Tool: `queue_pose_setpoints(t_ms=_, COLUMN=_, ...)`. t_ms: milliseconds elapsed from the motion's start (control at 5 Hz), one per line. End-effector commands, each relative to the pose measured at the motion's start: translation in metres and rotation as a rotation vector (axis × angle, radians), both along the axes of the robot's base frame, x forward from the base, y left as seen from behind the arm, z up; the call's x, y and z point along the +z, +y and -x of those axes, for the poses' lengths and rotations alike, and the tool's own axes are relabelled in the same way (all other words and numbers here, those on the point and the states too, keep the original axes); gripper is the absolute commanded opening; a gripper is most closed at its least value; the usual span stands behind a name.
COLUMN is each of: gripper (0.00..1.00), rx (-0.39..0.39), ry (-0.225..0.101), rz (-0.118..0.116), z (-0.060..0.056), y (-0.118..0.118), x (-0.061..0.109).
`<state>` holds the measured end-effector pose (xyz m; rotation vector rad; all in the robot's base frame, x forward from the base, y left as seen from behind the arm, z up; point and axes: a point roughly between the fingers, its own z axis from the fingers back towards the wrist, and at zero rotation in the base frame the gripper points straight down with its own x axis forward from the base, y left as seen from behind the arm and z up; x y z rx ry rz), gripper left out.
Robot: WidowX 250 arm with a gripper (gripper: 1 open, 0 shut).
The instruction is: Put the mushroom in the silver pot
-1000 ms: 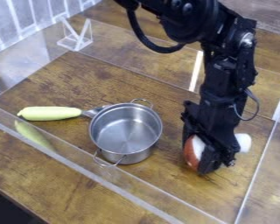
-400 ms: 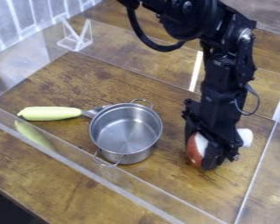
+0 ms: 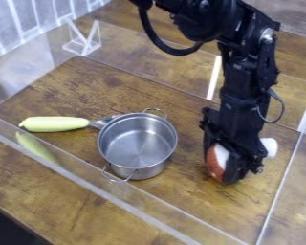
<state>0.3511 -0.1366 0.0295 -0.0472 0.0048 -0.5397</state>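
"So, where can the mushroom (image 3: 217,164) be seen?"

"It is seen on the brown table (image 3: 85,196), at the right side of the picture, under the black gripper (image 3: 233,158). The red-brown cap is turned toward the pot, and a bit of white is seen on the other side."

"Is it held?"

"Yes, it is pinched by the gripper, which is closed around it. Most of its middle is hidden by the black fingers."

"And where is the silver pot (image 3: 137,145)?"

"Near the mushroom, but not touched by it. The pot is set upright on the table, and its inside is shiny and bare. Two thin loop handles are seen, one at the top edge and one at the bottom edge."

"What is seen by the pot?"

"A long yellow-green vegetable (image 3: 54,123) is seen on the other side of the pot, away from the gripper. It is laid on its side. A clear wall (image 3: 118,194) is seen in front of the pot, and the vegetable is shown in it like in a mirror."
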Motion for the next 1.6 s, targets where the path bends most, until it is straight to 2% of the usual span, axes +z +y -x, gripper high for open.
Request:
queue_pose_setpoints(t_ms=0, gripper=0.0, rx=0.015, ry=-0.039, rz=0.026, z=-0.01, y=0.003, x=0.012)
queue_pose_setpoints(t_ms=400, gripper=0.0, rx=0.041, ry=-0.103, rz=0.007, z=-0.005, y=0.014, x=0.05)
queue_pose_setpoints(t_ms=600, gripper=0.0, rx=0.097, ry=-0.165, rz=-0.017, z=0.002, y=0.036, x=0.085)
queue_pose_setpoints(t_ms=800, gripper=0.0, rx=0.191, ry=-0.196, rz=-0.046, z=0.011, y=0.072, x=0.105)
queue_pose_setpoints(t_ms=1000, gripper=0.0, rx=0.25, ry=-0.186, rz=-0.046, z=0.027, y=0.101, x=0.101)
queue_pose_setpoints(t_ms=1200, gripper=0.0, rx=0.321, ry=-0.171, rz=-0.046, z=0.043, y=0.117, x=0.088)
queue_pose_setpoints(t_ms=1400, gripper=0.0, rx=0.335, ry=-0.167, rz=-0.039, z=0.05, y=0.121, x=0.068)
